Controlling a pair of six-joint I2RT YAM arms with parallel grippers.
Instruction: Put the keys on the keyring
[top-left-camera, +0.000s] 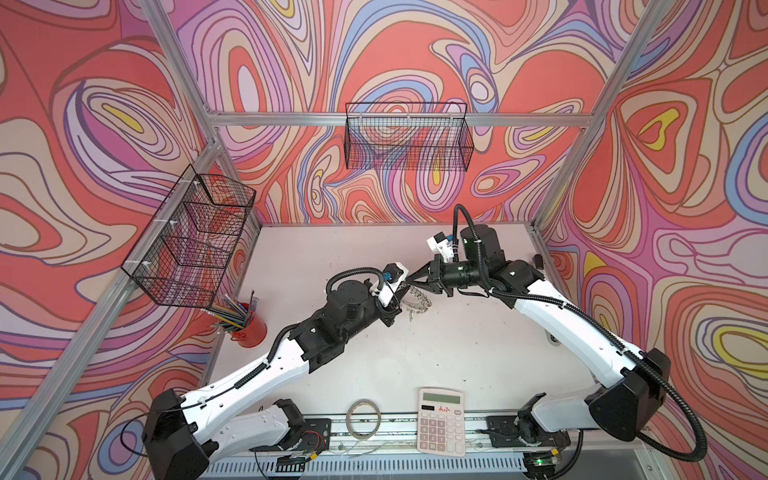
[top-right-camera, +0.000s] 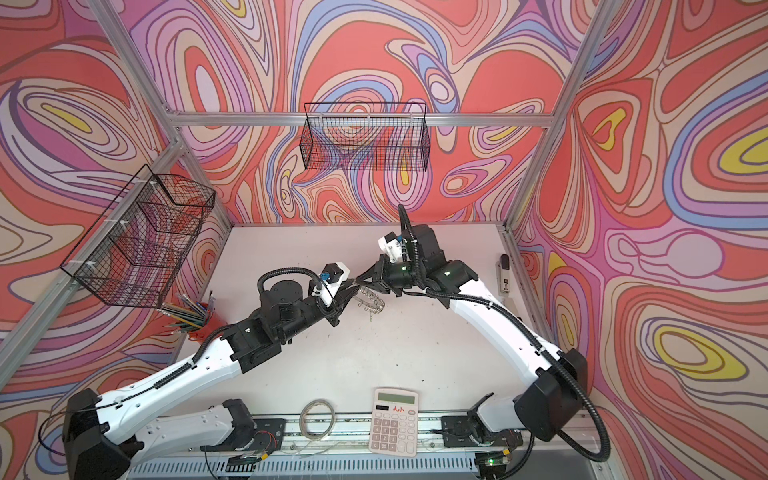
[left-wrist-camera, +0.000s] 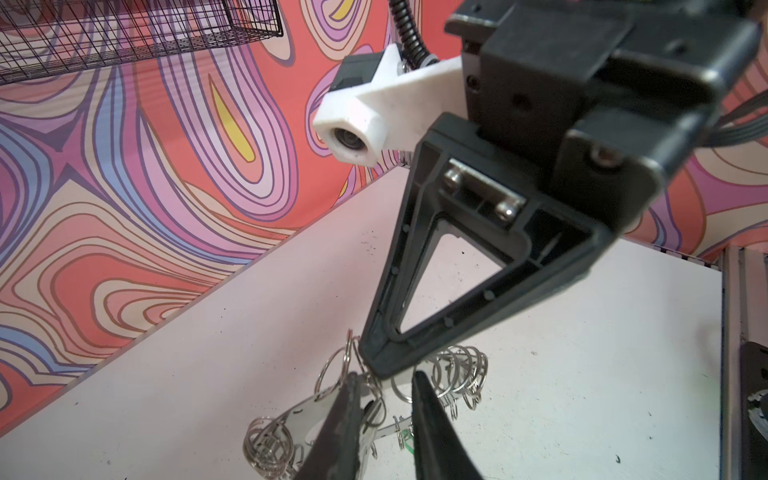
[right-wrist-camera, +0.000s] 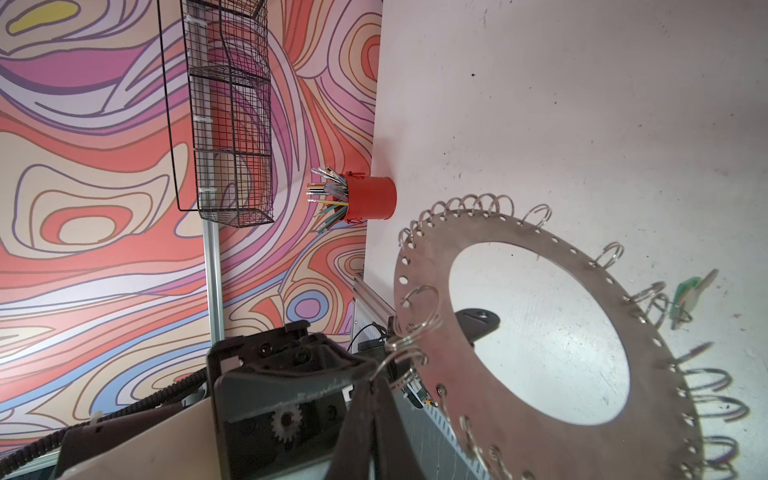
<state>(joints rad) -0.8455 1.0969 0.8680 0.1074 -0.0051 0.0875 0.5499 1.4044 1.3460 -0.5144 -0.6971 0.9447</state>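
Keyring: round, so no long axis. It sits tilted, with one rim raised at the right gripper and the opposite rim lower toward the table. I cannot tell whether that low rim touches the table. The large hole faces the right wrist camera, and tabletop shows through it.

Right gripper: fully closed, pinching the keyring at its rim among the wire loops.

Left gripper: fingers a narrow gap apart, tips right at the keyring's rim and loops. I cannot tell whether anything is pinched between them.

Green-tagged key: at the far rim beside a loop, long axis pointing outward from the disc. It is blurred, so I cannot tell if it is attached.

Position: in both top views the keyring hangs over mid-table, slightly toward the back, between the two grippers.

Room: bare tabletop lies all around. The red pencil cup at the left edge, and the tape roll and calculator at the front edge, are well apart from it.

Look: flat silver disc, small holes around the edge, many wire loops standing off it.
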